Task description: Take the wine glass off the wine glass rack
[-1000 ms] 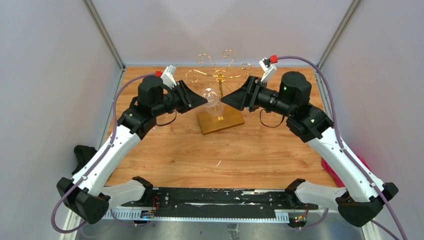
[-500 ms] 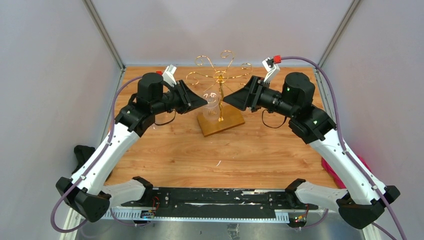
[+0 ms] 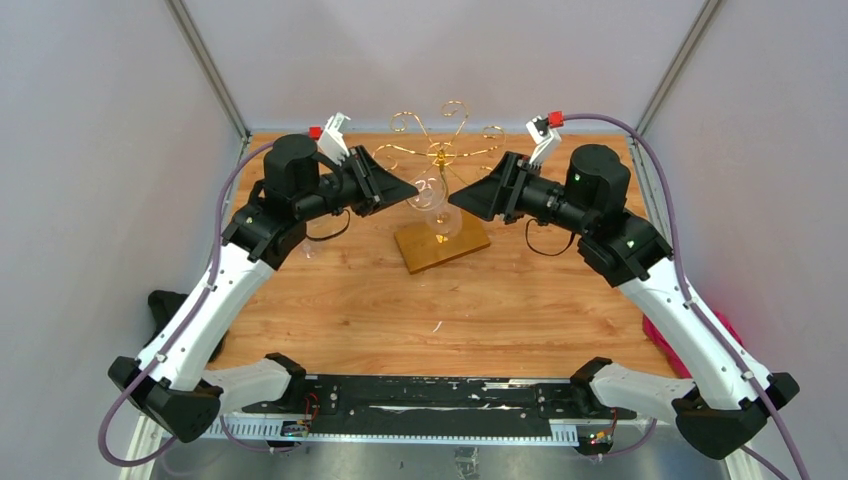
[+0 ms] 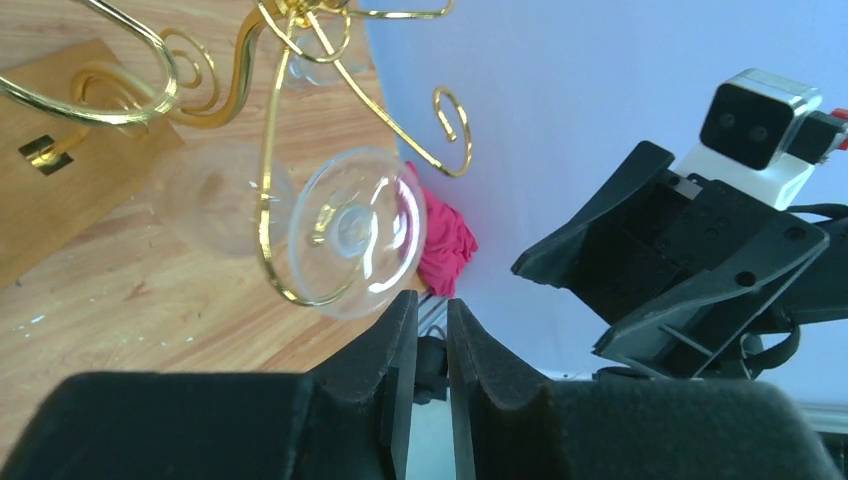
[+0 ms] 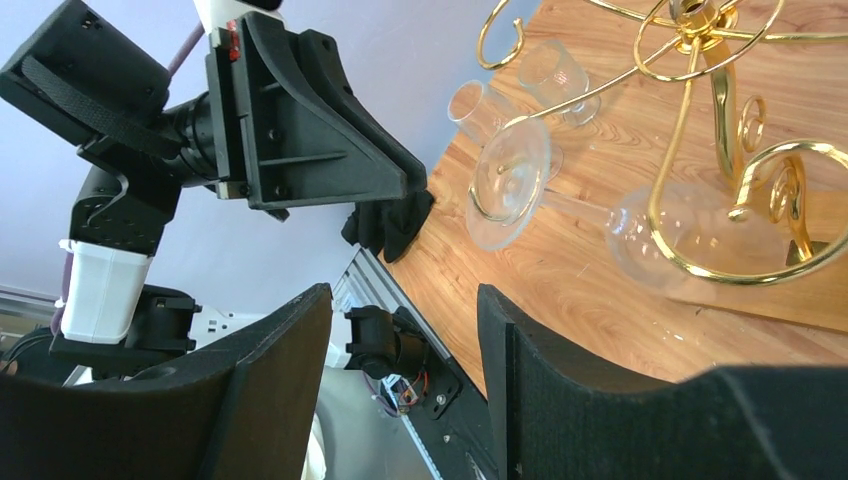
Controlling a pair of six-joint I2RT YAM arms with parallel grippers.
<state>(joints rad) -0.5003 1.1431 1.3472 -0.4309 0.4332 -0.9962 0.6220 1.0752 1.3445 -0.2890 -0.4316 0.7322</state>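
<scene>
The wine glass (image 4: pixel 350 228) hangs upside down at centre frame because a wire of the rack (image 3: pixel 445 248) holds its foot; left pincer (image 4: pixel 432 310) is pressed together, right pincer (image 5: pixel 402 300) spread

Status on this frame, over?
Left claw shut, empty; right claw open. Glass hanging on rack, ungripped. Rack wire curls around its stem.

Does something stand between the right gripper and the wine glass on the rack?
Nothing visible does. The open right gripper faces the wine glass across free air; only gold wire of the wine glass rack crosses it.
</scene>
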